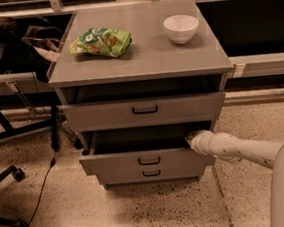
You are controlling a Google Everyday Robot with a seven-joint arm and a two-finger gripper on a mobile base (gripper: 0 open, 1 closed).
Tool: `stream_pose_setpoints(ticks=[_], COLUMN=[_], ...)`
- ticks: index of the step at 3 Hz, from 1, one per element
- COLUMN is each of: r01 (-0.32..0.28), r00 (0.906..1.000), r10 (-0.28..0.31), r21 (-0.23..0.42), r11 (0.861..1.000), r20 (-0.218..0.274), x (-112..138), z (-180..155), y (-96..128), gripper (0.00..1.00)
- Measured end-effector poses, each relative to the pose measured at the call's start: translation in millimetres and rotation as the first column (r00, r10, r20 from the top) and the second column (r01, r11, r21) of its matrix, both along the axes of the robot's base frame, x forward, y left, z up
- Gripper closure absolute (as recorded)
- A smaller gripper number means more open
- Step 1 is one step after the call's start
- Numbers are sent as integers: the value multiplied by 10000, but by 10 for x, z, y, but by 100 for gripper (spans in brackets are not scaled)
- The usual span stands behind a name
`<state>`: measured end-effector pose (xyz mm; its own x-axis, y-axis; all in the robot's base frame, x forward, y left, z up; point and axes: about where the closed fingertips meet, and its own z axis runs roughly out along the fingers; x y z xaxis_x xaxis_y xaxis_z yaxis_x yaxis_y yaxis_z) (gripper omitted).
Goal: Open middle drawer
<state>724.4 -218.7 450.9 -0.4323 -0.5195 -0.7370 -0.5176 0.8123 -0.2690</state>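
The grey three-drawer cabinet [140, 68] stands in the middle of the camera view. Its middle drawer [111, 163] is pulled partly out. It has a low flat front with a small black loop handle [149, 160], and its dark inside shows above the front. My gripper [192, 138] sits at the drawer's right end, just behind the front panel and at the rim of the opening. My white arm [236, 149] reaches to it from the lower right.
The top drawer [145, 110] stands slightly out and the bottom drawer [151, 174] is nearly flush. A green snack bag [101, 41] and a white bowl [181, 28] lie on the cabinet top. Chair legs [7, 176] and a cable [39, 195] are on the floor at left.
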Motion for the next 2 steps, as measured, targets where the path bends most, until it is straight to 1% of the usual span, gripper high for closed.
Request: stream_pose_setpoints(ticks=[1,2], r01=[-755,-1046], r00=[9965,9934], r10=[755,1045], r21=[2,4], r11=[9971,9945], r20=[-360,-478], x=[-243,-335], z=[-31,-19], y=[-9,-17], gripper=[100,100])
